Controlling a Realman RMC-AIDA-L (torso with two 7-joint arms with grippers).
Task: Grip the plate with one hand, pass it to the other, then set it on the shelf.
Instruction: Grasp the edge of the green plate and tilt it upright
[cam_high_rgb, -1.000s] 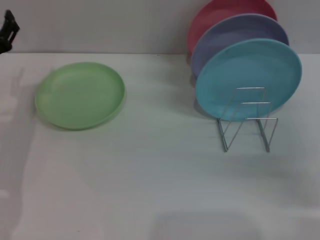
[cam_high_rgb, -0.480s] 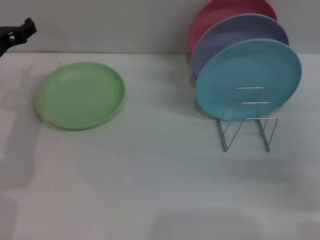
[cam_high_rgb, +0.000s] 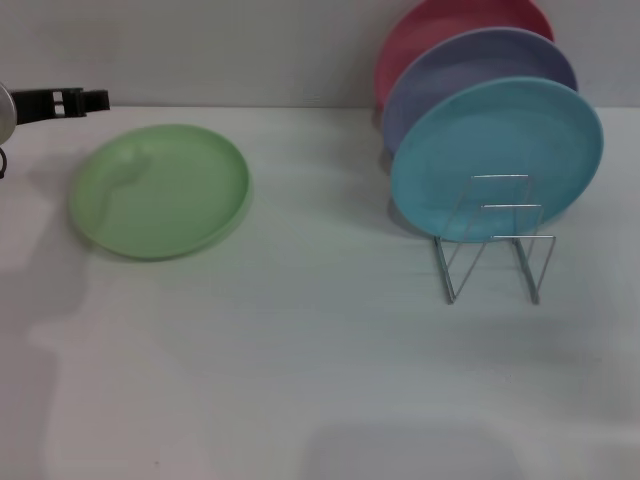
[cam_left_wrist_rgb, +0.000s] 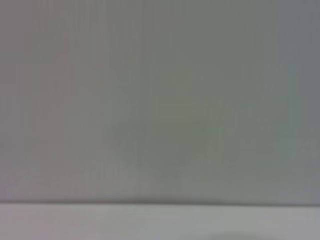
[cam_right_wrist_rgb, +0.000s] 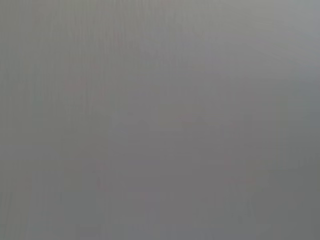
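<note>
The light green plate (cam_high_rgb: 160, 190) lies flat on the white table at the left in the head view. My left gripper (cam_high_rgb: 85, 100) comes in from the left edge, above and behind the plate's far left rim, not touching it. The silver wire shelf (cam_high_rgb: 495, 240) stands at the right. My right gripper is out of view. The left wrist view shows grey wall and a strip of white table; the right shows only plain grey surface.
A turquoise-blue plate (cam_high_rgb: 497, 158), a lavender plate (cam_high_rgb: 470, 75) and a pink plate (cam_high_rgb: 440, 25) stand upright in the shelf's back slots. The white table (cam_high_rgb: 320, 350) stretches between plate and shelf, with a wall behind it.
My left gripper has moved right from the far left edge toward the green plate and turned to point rightward. The plates and the shelf have not moved.
</note>
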